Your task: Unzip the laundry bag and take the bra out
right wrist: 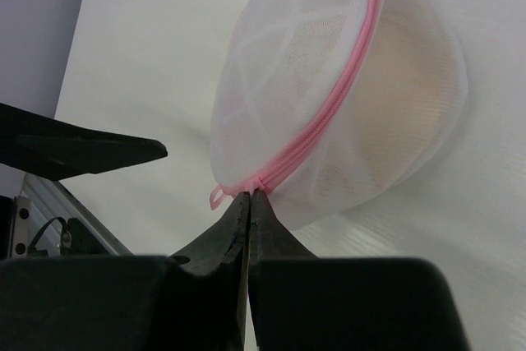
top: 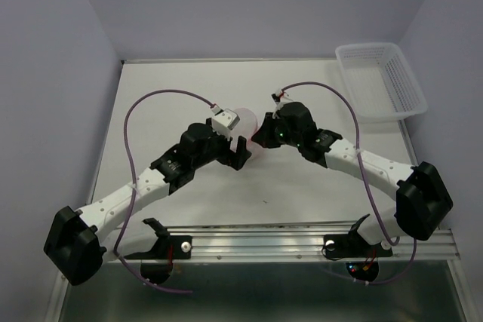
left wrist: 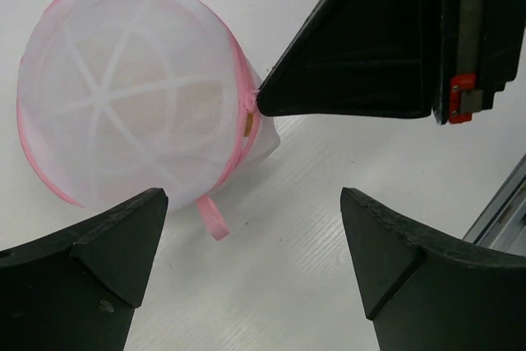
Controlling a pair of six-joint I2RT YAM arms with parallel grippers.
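Closed right gripper (right wrist: 249,196) pinching laundry bag (right wrist: 329,96) at zipper end, left gripper (left wrist: 253,207) spread open beside, basket (top: 392,84) well apart

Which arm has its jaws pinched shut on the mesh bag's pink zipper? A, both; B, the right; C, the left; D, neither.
B: in the right wrist view, the right jaws meet on the pink zipper at the mesh bag's edge, while the left jaws stand wide open.

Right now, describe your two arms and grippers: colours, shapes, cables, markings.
The left arm and right arm have white links, black joint housings and a looping purple cable each. The left gripper and right gripper have matte black, wedge-shaped fingers.
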